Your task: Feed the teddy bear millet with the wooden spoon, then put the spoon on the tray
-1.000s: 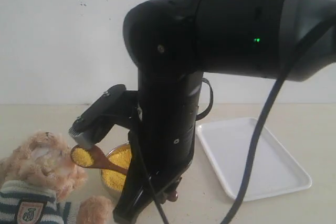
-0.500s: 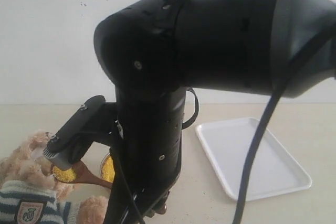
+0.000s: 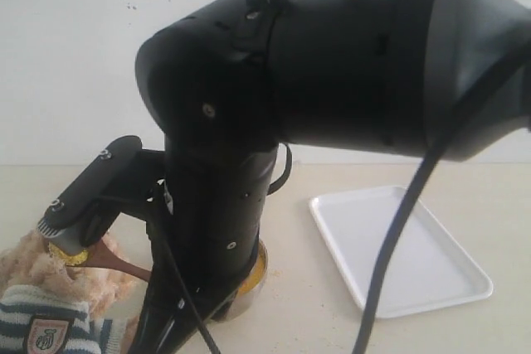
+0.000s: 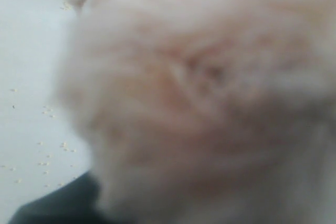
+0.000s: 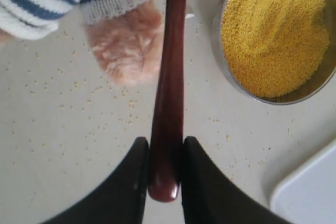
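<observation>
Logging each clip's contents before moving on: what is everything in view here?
teddy bear: one, light brown, striped sweater, exterior view's lower left
wooden spoon: one, dark reddish-brown, loaded bowl end at the bear's head
steel bowl: one, shiny, near the bear's paw
millet: bright yellow, heaped in the bowl, some on the spoon, grains scattered
tray: one, white, exterior view's right
table: one, beige
right arm: one, black, fills the exterior view
right claw: one, black, shut on the spoon's handle end
left claw: one, only a dark blur against bear fur, state unclear

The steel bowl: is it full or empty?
Full: yellow millet fills the bowl nearly to its rim.
</observation>
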You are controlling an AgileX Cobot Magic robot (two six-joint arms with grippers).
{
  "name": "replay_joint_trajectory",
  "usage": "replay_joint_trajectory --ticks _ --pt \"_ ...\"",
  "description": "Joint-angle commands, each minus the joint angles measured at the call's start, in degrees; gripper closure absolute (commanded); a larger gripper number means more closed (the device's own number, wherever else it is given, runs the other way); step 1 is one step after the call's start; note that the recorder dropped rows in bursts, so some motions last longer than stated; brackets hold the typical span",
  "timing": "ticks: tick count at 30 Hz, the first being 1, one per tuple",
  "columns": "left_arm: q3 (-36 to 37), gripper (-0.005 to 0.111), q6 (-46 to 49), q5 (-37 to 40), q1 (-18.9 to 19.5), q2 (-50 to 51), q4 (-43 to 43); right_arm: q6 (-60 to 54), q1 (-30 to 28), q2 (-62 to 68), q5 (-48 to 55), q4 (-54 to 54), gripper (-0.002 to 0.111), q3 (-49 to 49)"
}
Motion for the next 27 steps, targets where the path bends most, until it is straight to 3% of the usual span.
replay_joint_trajectory --ticks 1,27 --pt "0.1 0.103 0.5 1.3 0.1 -0.4 -1.2 0.1 0.1 -0.3 -3.5 -0.6 0.106 -0.2" --pt "0.1 0.103 0.5 1.3 0.1 -0.4 -1.2 0.9 4.1 4.1 0.7 -17.0 0.106 -0.2"
